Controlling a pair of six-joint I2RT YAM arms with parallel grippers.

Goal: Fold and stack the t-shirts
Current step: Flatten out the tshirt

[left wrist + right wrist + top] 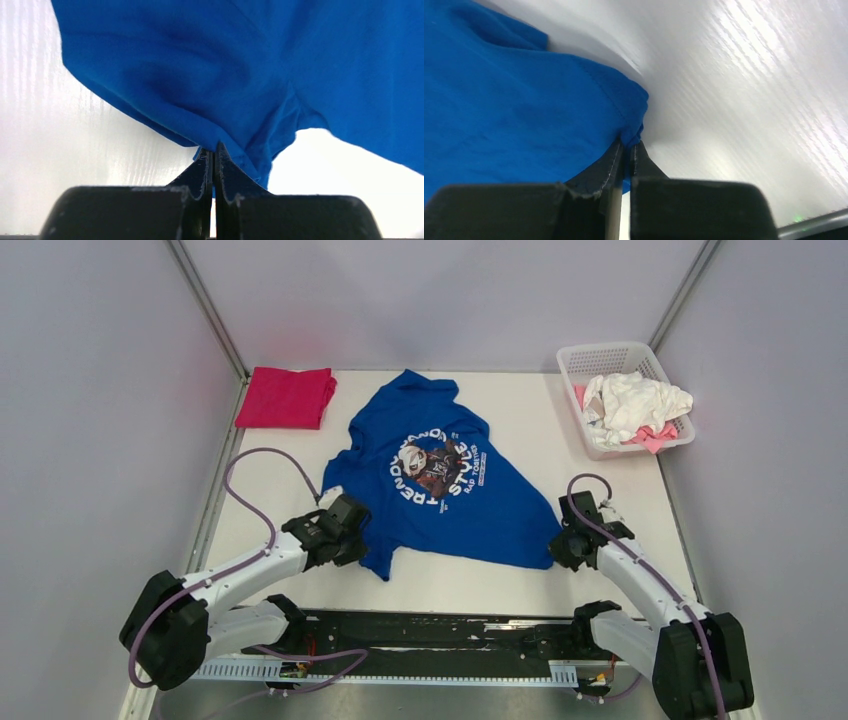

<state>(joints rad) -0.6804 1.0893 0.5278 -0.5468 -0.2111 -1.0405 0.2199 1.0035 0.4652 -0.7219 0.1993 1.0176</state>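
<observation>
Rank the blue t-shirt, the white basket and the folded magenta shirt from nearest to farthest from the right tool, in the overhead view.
1. The blue t-shirt: its corner is pinched in the right tool.
2. The white basket: far right corner.
3. The magenta shirt: folded, far left corner.

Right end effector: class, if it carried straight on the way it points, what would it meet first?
The blue t-shirt: the right end effector is shut on its hem corner, so more shirt comes first, probably then the table.
</observation>
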